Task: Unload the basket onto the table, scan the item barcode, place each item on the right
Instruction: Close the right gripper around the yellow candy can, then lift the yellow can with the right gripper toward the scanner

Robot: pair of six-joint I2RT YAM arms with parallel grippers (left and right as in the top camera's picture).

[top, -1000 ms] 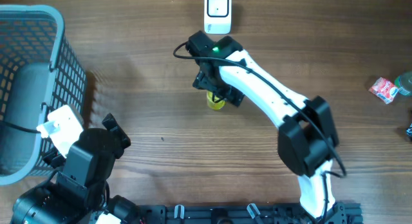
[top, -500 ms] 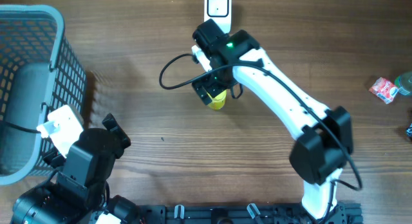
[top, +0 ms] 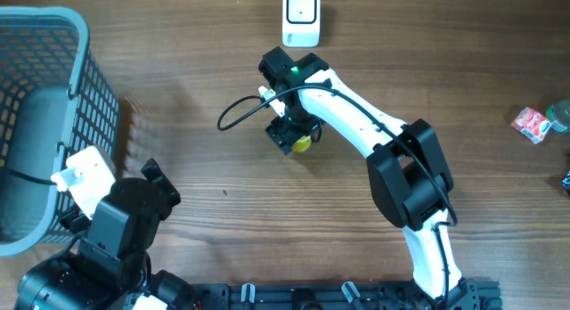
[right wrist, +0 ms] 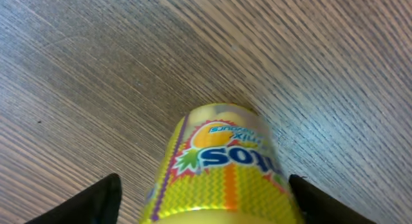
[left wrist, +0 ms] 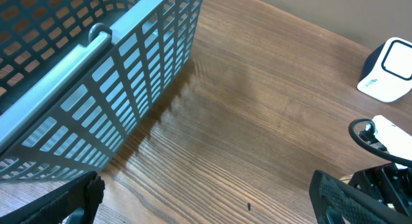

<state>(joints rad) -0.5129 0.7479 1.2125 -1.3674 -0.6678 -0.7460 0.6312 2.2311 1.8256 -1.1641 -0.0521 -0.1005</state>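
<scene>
The yellow tube (right wrist: 222,179) sits right between the fingers of my right end effector (top: 287,134). It is at the near end of the gap, one finger on each side. Its long axis runs along my fingers and away from my wrist, with the pale far end against the desk (right wrist: 77,63). I cannot tell whether it stands or leans there. My right end effector is open around it. A sliver of desk shows between one finger and the label, so I judge that I am not clamped on it yet.

The scanner (top: 301,16) stands beyond this end effector, farther from my base and apart from the tube. The move ahead therefore depends on gripping squarely across the tube's width and carrying its label toward that white face. I cannot see a barcode on the side turned to me.

My left end effector (left wrist: 212,195) is spread wide and holds nothing. It is well away from the tube, so the right arm is plainly the nearer one. The basket (left wrist: 129,76) is just beside the left end effector. In the part I can see there is only its handle and no goods.
</scene>
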